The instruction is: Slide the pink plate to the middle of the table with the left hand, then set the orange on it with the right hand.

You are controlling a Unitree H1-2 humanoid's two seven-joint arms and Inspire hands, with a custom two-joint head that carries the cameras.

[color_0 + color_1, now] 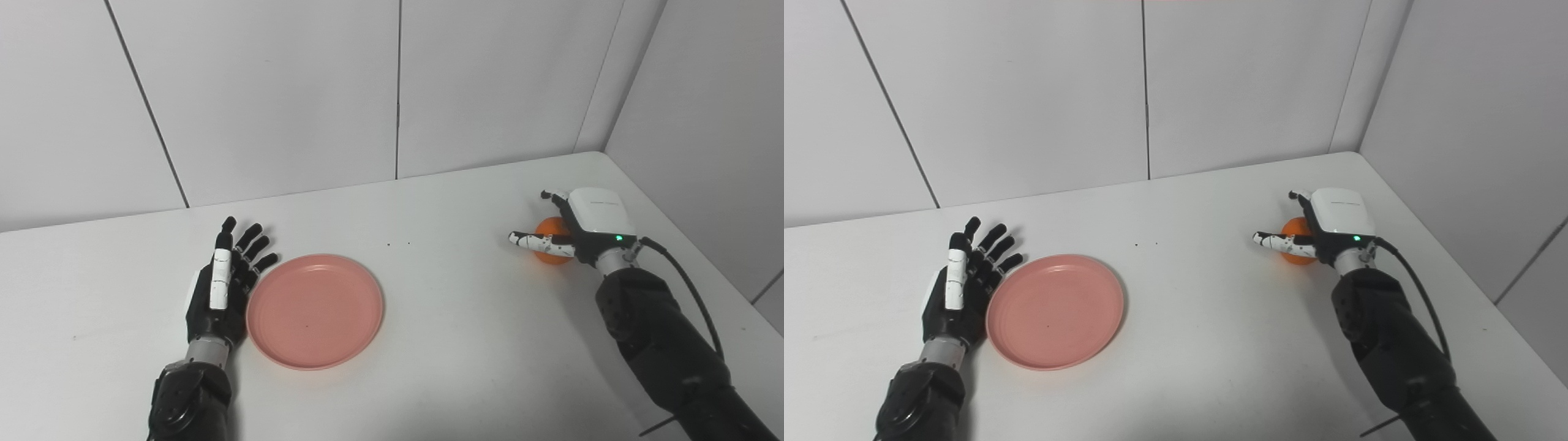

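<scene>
The pink plate (315,310) lies flat on the white table (453,318), left of the middle. My left hand (222,288) stands open on edge against the plate's left rim, fingers straight and pointing away from me. The orange (551,240) rests on the table at the far right. My right hand (579,226) arches over it from the right, with the thumb stretched along its near side and the fingers curved past its far side. The fingers do not look closed on the fruit. Only the right side of the orange is hidden under the palm.
White wall panels stand close behind the table and along its right side, meeting in a corner just behind the right hand. A black cable (692,288) loops from the right wrist. Two tiny dark specks (398,244) mark the table's middle.
</scene>
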